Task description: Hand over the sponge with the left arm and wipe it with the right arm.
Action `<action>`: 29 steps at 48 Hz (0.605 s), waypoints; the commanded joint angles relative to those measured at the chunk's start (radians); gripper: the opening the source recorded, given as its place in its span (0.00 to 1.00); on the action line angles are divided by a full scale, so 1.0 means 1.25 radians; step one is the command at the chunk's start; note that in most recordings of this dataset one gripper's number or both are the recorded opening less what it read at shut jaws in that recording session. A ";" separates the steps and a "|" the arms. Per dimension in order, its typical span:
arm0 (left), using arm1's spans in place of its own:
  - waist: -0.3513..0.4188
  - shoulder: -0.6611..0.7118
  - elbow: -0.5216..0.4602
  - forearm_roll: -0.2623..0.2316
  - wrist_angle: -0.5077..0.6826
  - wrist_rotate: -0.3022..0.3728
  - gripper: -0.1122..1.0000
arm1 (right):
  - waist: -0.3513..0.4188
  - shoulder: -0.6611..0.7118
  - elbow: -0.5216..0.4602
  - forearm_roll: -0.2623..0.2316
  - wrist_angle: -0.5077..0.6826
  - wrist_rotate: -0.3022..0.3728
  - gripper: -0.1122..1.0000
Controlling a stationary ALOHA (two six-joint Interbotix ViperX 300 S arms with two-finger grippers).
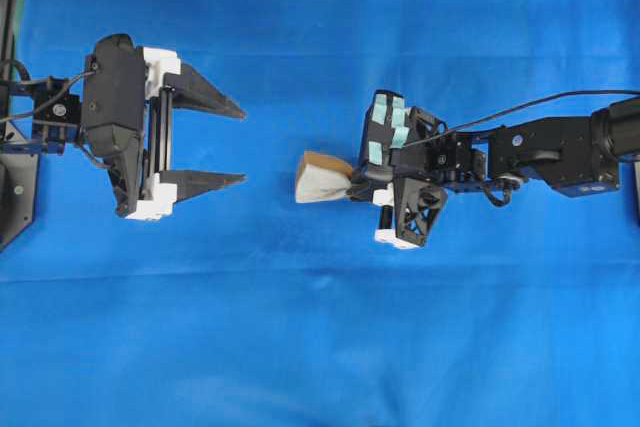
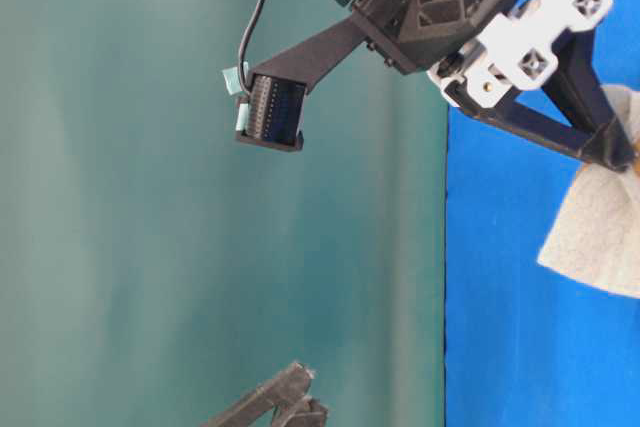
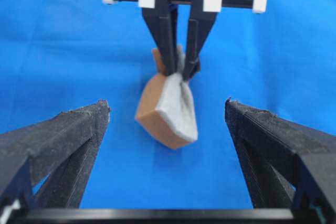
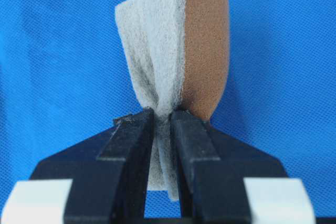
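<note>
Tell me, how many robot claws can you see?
2. The left gripper is on the left of the overhead view, wide open and holding nothing. The right gripper is on the right, pinching the sponge above the blue cloth. No others show.

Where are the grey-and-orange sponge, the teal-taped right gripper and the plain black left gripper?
Grey-and-orange sponge [image 4: 176,45]: right wrist view, seam between its grey and orange layers.
Teal-taped right gripper [image 1: 352,185]: overhead view, fingertips pinching the sponge.
Plain black left gripper [image 1: 238,143]: overhead view, gap between open fingertips.

No text, label, brand or number can be read anywhere — not on either arm, the sponge [image 4: 181,51] or the blue cloth [image 1: 320,347].
</note>
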 commanded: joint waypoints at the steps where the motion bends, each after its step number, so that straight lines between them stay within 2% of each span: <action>1: -0.005 -0.002 -0.011 -0.001 -0.010 -0.001 0.91 | -0.005 -0.016 -0.006 0.001 0.002 0.000 0.27; 18: -0.005 -0.002 -0.011 -0.001 -0.010 -0.001 0.91 | -0.074 -0.020 -0.002 -0.004 0.007 -0.005 0.27; 29: -0.005 -0.002 -0.011 -0.001 -0.010 -0.001 0.91 | -0.082 -0.020 -0.004 -0.006 0.006 -0.007 0.26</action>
